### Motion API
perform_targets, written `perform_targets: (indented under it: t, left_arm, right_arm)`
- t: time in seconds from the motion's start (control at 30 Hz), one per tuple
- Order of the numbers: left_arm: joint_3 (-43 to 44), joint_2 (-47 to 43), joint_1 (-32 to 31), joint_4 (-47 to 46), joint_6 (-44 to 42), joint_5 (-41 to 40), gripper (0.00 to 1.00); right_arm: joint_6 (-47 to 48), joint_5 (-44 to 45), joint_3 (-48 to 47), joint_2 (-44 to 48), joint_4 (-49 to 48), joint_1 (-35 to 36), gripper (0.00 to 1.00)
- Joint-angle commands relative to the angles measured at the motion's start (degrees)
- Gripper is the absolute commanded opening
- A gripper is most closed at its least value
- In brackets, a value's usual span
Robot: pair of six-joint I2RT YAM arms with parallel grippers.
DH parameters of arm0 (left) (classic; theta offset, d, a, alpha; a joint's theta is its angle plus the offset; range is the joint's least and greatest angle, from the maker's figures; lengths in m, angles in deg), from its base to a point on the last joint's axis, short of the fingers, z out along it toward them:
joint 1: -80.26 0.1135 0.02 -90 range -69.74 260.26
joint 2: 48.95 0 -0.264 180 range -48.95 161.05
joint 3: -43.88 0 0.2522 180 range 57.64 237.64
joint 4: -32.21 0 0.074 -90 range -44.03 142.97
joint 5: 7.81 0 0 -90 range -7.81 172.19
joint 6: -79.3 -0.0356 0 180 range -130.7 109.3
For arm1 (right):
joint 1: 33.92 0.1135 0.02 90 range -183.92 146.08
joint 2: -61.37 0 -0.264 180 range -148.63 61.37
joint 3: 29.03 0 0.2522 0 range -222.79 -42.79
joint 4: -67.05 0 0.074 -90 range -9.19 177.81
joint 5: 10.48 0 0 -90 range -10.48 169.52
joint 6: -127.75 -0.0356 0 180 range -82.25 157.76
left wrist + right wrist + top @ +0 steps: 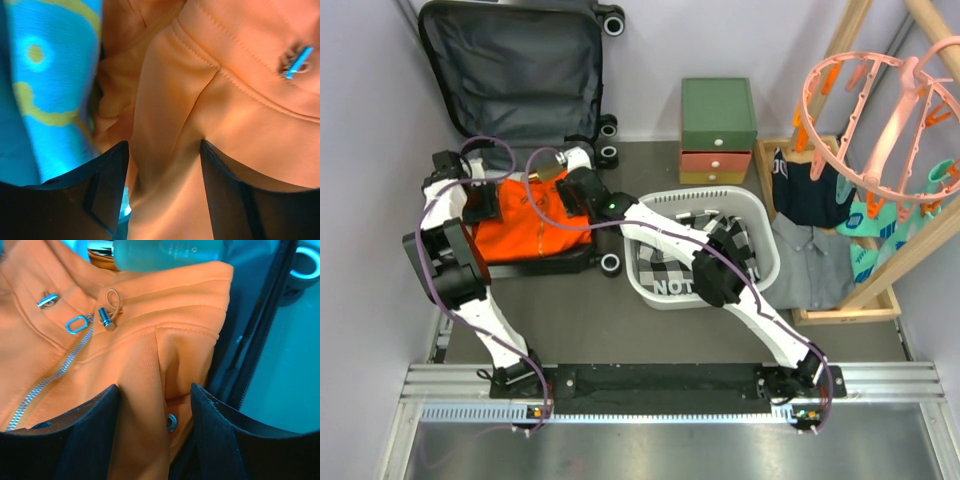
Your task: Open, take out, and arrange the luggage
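Inside the open luggage [510,80], I've got my left gripper [162,145] and right gripper [154,387] both partly open over the orange jacket [520,235].

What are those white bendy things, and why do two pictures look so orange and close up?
They are two robot arms. The wide picture comes from a camera above them. The two close-ups come from a small camera on each wrist, so you see black claw tips. Both arms reach into an open suitcase, onto an orange jacket. The left claw and right claw are both open, with a jacket fold between the tips. Nearby sit a white laundry basket with clothes and a small drawer box.
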Motion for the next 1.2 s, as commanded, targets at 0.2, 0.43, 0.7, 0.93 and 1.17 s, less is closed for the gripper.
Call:
perform_targets:
  t: [0.2, 0.43, 0.7, 0.93, 1.17]
  left_arm:
    - [3.44, 8.31, -0.59, 3.08, -1.97, -2.14, 0.64]
    - [4.23, 11.39, -0.59, 2.56, -2.59, -3.03, 0.67]
    - [7.04, 14.56, -2.79, 9.58, -4.34, 9.36, 0.58]
    - [9.07, 11.94, -2.35, 11.61, -4.26, 13.85, 0.0]
    - [5.56, 2.44, -2.35, 4.14, -3.29, 4.81, 0.0]
  right_arm:
    - [5.74, 7.85, -2.72, -3.53, 3.89, 0.61, 0.59]
    - [4.86, 6.53, -3.24, -5.38, 5.73, 0.7, 0.59]
    - [3.9, 3.9, -2.19, -3.54, 5.21, 0.69, 0.59]
    - [1.96, 1.26, -0.79, -1.43, 4.59, 0.61, 0.6]
    - [1.08, -0.24, 1.59, 0.68, 3.01, -0.01, 0.6]
